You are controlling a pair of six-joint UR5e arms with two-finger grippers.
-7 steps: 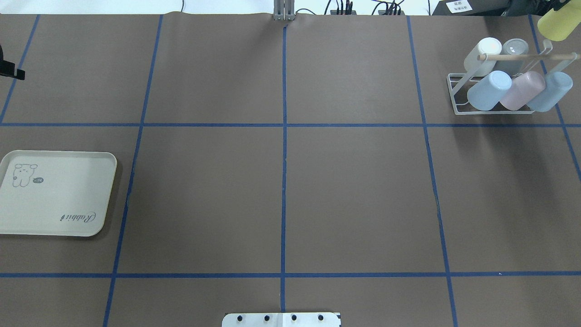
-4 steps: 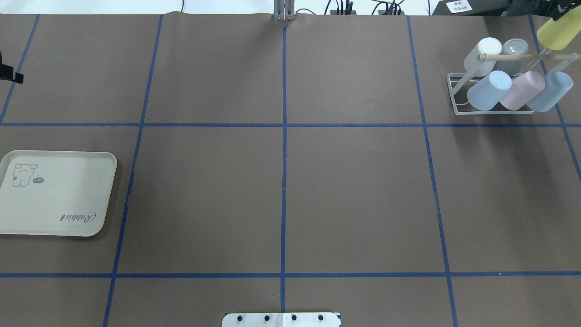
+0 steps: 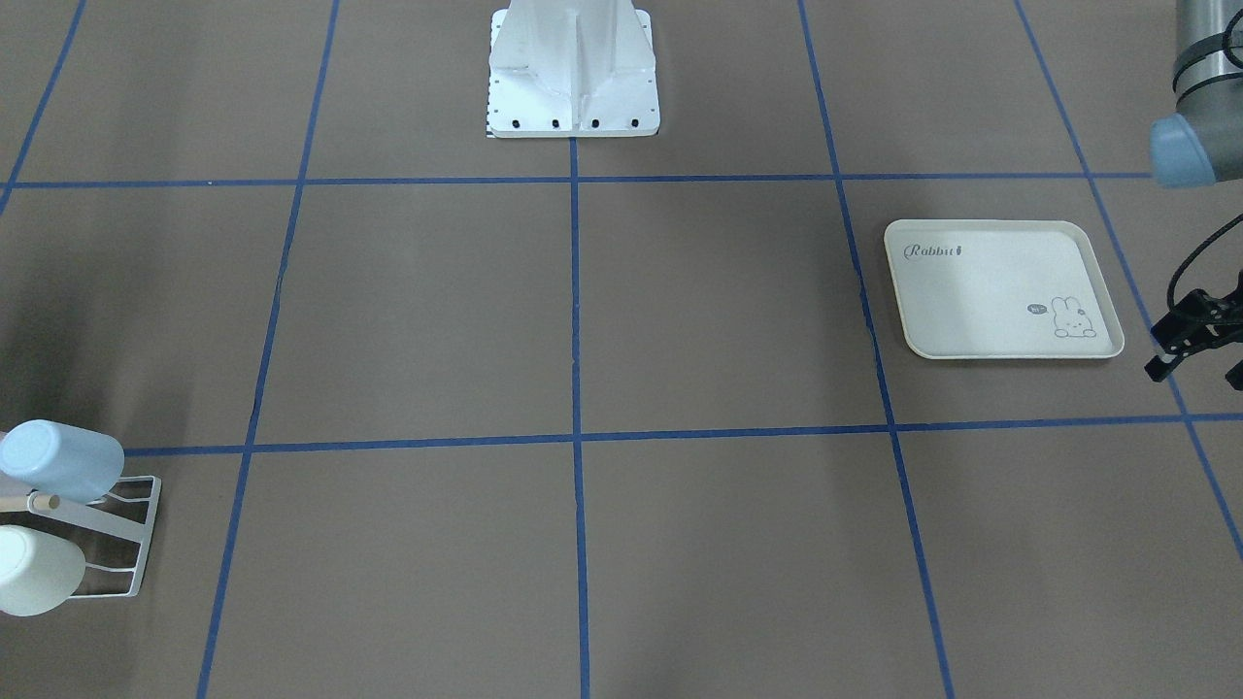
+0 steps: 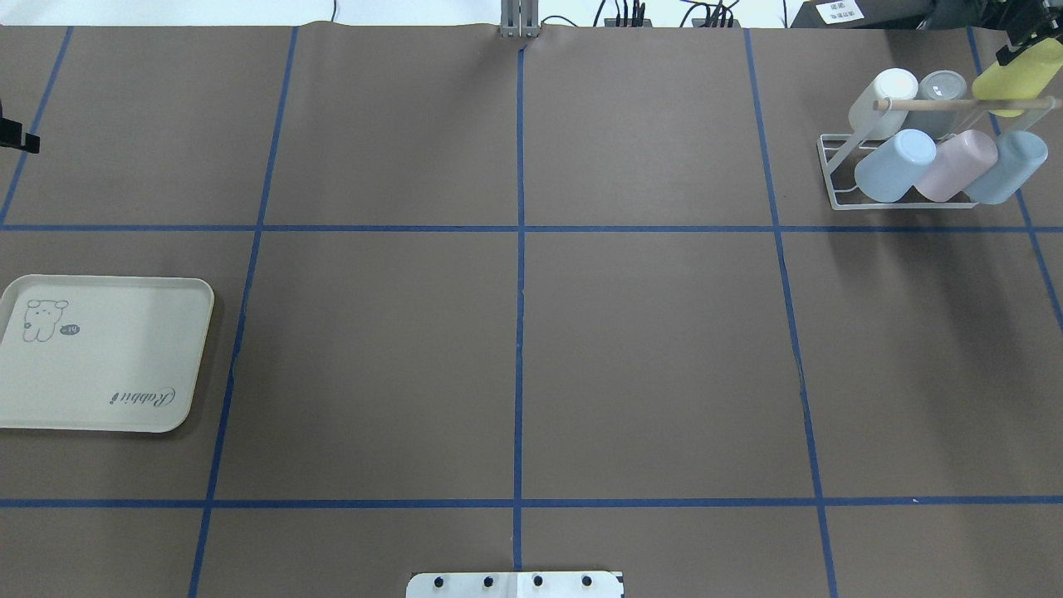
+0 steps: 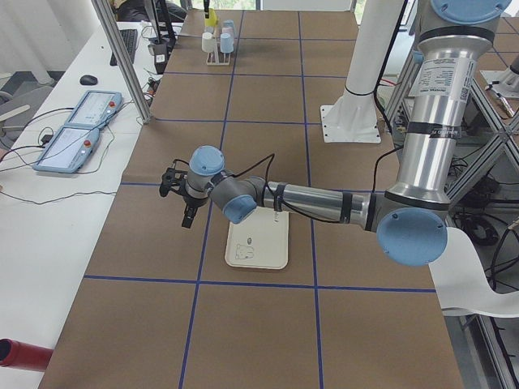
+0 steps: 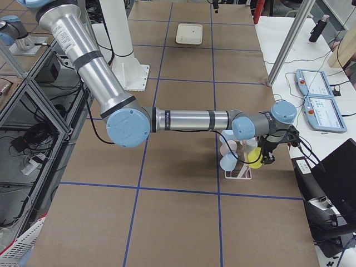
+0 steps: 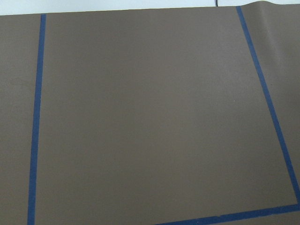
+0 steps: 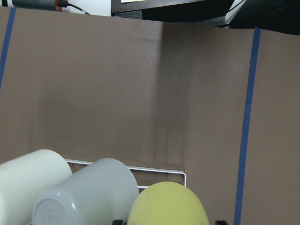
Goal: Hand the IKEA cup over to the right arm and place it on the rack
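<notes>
It was a robotics lab: the worktop [image 4: 664, 349] was papered brown and gridded with blue tape [image 4: 520, 332], aluminium posts [image 5: 122, 57] framed it, and teach pendants [image 5: 66, 147], a mouse [image 5: 87, 79] and a keyboard [image 5: 130, 44] lay alongside.

The brown, blue-taped table [image 4: 648, 357] bears a cream tray [image 4: 124, 349], the white rack [image 4: 913, 105] and a white pedestal [image 3: 573, 78].

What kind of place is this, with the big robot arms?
Most likely a robot testing lab. The brown table is marked into squares with blue tape, a long metal robot arm reaches over it, and control tablets sit on a side bench.
</notes>
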